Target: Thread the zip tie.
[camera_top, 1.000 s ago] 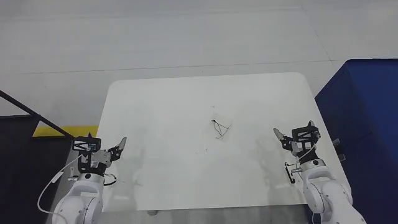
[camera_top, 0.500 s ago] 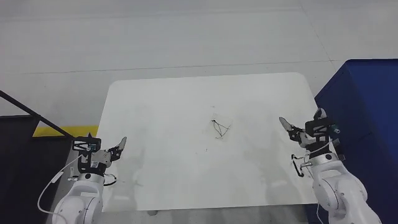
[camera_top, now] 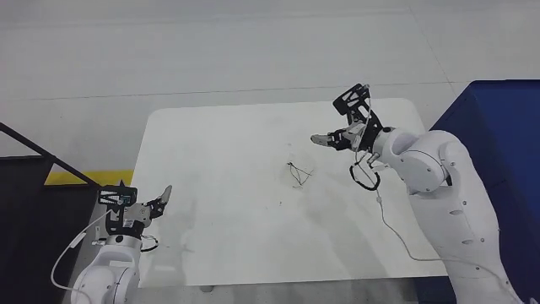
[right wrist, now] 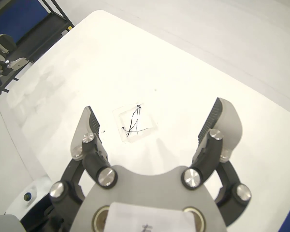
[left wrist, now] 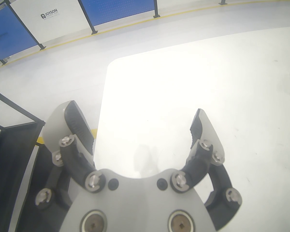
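Note:
A few thin black zip ties [camera_top: 297, 173] lie crossed over each other in the middle of the white table [camera_top: 219, 236]. In the right wrist view the zip ties [right wrist: 134, 124] rest on a clear square sheet or shallow tray. My right gripper [camera_top: 331, 138] hangs open above the table, just right of and beyond the ties, pointing toward them; in its own view the gripper [right wrist: 154, 105] holds nothing. My left gripper [camera_top: 145, 196] stands open and holding nothing at the table's near left edge, and its own view shows the gripper [left wrist: 134, 108] with wide-spread fingers.
A blue panel [camera_top: 498, 135] stands along the table's right side. A black frame [camera_top: 34, 152] sits off the left edge, seen as a dark shelf rack [right wrist: 26, 25] in the right wrist view. The table top around the ties is bare.
My right arm has swung from the near right edge of the table up and inward, ending near the zip ties. The left arm and the ties have not moved.

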Motion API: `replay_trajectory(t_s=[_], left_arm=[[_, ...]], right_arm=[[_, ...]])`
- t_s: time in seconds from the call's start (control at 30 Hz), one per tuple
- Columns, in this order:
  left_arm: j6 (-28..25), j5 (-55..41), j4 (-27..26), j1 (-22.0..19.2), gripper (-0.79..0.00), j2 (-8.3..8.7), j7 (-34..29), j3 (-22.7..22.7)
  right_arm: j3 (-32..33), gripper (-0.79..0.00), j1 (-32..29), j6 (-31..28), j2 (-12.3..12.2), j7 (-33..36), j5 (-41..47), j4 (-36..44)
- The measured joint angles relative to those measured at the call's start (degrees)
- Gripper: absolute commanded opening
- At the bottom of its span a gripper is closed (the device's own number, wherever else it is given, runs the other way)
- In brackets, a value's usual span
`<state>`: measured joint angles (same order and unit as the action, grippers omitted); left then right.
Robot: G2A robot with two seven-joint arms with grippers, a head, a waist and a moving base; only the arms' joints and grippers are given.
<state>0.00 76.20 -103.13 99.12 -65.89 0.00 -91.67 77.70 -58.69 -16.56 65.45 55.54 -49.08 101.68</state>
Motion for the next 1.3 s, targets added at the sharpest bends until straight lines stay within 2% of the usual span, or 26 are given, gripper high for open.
replay_trajectory(t_s=[0.27,0.33,0.4,0.47,0.53,0.7,0.77,1.0,1.07,1.13,1.23,1.3], left_arm=[[0.0,0.0,0.0,0.0,0.000,0.00,0.0,0.0],[0.0,0.0,0.0,0.0,0.000,0.00,0.0,0.0],[0.0,0.0,0.0,0.0,0.000,0.00,0.0,0.0],[0.0,0.0,0.0,0.0,0.000,0.00,0.0,0.0],[0.0,0.0,0.0,0.0,0.000,0.00,0.0,0.0],[0.0,0.0,0.0,0.0,0.000,0.00,0.0,0.0],[0.0,0.0,0.0,0.0,0.000,0.00,0.0,0.0],[0.0,0.0,0.0,0.0,0.000,0.00,0.0,0.0],[0.0,0.0,0.0,0.0,0.000,0.00,0.0,0.0],[0.0,0.0,0.0,0.0,0.000,0.00,0.0,0.0],[0.0,0.0,0.0,0.0,0.000,0.00,0.0,0.0],[0.0,0.0,0.0,0.0,0.000,0.00,0.0,0.0]], right_arm=[[-0.1,0.000,-0.5,-0.4,0.0,0.0,0.3,0.1],[-1.7,0.000,0.8,-3.4,0.1,2.5,3.3,-1.7],[-4.4,0.000,6.5,-9.7,0.2,9.5,10.5,-6.6],[-8.7,0.000,13.4,-13.3,0.9,16.4,17.7,-13.2],[-13.9,0.000,19.2,-12.9,1.8,19.7,23.8,-19.1],[-32.3,0.000,33.9,-8.0,4.0,24.2,38.3,-34.8],[-34.4,0.000,34.7,-8.0,4.0,24.2,38.7,-36.0],[-32.7,0.000,34.0,-8.3,4.0,23.9,38.7,-34.7],[-32.8,0.000,32.4,-8.8,3.8,23.4,41.5,-34.7],[-32.8,0.000,32.9,-8.5,3.4,23.7,47.3,-38.8],[-36.0,0.000,35.6,-6.7,4.2,25.5,52.1,-45.0],[-39.0,-0.428,37.5,-6.3,5.0,25.9,52.1,-48.0]])
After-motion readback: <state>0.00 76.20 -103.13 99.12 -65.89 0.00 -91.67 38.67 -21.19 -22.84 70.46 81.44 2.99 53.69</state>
